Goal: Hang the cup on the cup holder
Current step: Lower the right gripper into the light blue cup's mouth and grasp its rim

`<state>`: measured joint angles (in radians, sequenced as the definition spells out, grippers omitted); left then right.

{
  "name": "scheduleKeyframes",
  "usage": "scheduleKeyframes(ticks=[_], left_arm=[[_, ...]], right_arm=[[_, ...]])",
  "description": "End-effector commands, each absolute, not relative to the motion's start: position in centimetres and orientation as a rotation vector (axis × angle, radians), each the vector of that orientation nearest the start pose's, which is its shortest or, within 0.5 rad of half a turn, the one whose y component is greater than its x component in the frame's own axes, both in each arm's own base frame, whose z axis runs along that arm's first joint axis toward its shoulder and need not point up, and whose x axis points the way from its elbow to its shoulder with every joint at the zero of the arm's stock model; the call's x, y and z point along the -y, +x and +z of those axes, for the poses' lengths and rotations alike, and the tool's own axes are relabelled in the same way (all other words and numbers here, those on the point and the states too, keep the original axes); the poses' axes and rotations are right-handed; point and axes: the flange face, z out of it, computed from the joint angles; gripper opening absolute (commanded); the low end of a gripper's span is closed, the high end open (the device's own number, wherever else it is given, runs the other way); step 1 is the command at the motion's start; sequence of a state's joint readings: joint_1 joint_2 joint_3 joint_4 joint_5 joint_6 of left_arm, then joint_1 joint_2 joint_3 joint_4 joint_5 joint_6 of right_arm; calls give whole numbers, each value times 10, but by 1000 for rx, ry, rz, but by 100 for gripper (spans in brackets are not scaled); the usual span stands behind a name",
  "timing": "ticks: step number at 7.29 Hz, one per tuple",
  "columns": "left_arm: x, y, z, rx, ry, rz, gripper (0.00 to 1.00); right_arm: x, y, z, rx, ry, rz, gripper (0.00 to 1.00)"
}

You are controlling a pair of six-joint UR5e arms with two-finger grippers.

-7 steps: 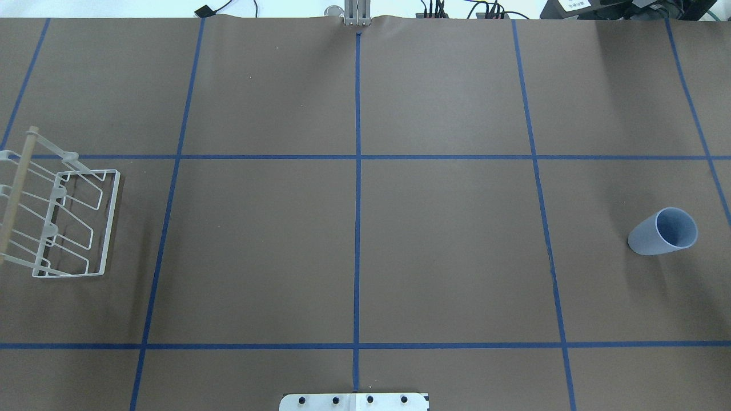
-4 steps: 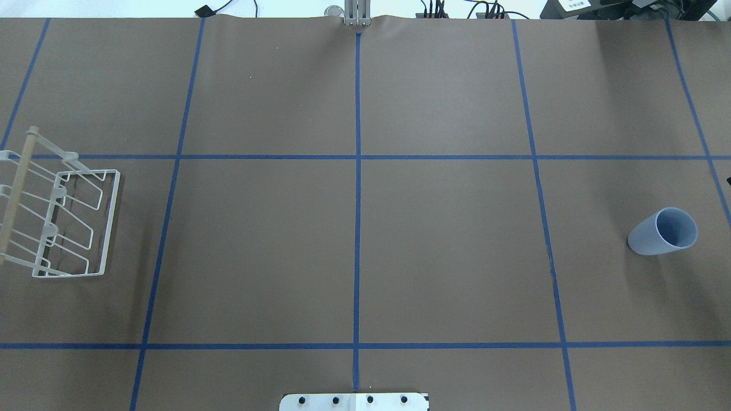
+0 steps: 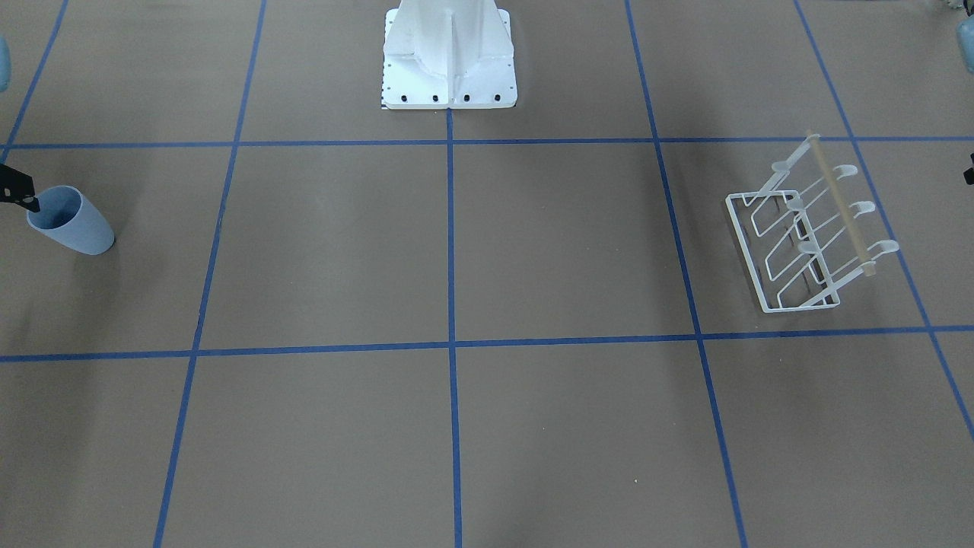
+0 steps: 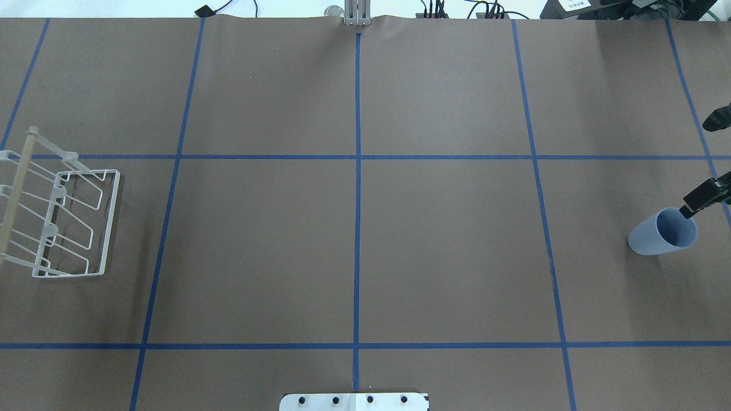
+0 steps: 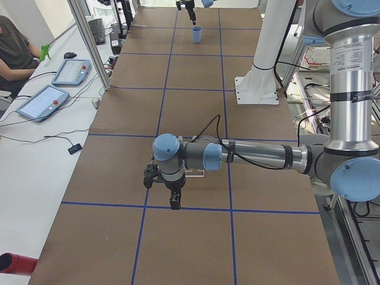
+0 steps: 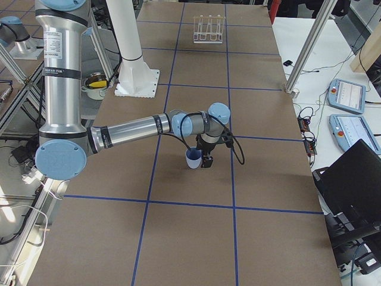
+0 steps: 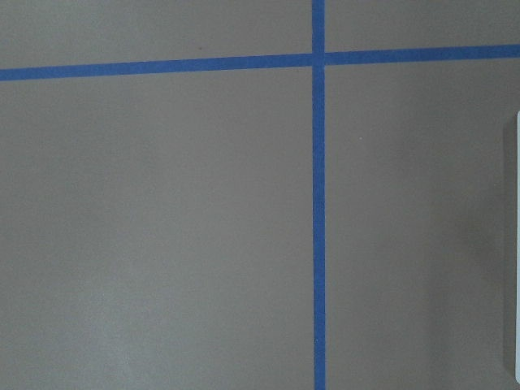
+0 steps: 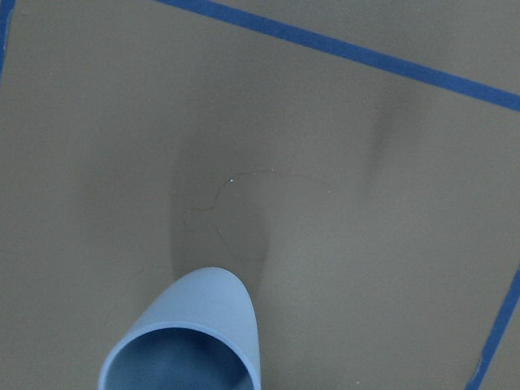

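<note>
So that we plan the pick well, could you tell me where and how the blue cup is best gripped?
Probably by the rim of the cup, from straight above, one finger inside, one outside: it stands upright, mouth open upward, with smooth tapered walls and no handle.

No writing can be read anywhere. The printed label on the left arm's upright tube and its twin on the right arm are too small to make out. The white sticker beyond the table's far edge is blurred.
</note>
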<state>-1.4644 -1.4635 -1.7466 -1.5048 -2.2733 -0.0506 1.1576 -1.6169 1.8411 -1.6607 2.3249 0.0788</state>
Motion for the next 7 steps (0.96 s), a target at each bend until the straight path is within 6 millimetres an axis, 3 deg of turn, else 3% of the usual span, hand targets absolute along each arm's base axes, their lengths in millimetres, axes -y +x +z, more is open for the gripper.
scheduleKeyframes(ticks=[1, 4, 5, 6, 7], left_arm=[[450, -21, 630, -701, -45, 58, 99], [450, -22, 627, -702, -39, 59, 99], [449, -22, 624, -701, -33, 61, 99], [449, -22, 622, -702, -30, 62, 99], [449, -22, 620, -703, -26, 64, 99]], right_arm=[[457, -149, 569, 757, -93, -396, 100], [464, -157, 585, 752, -129, -389, 98], [464, -157, 585, 753, -139, -366, 40], [464, -158, 584, 751, -147, -346, 0], [464, -158, 583, 753, -147, -341, 0]])
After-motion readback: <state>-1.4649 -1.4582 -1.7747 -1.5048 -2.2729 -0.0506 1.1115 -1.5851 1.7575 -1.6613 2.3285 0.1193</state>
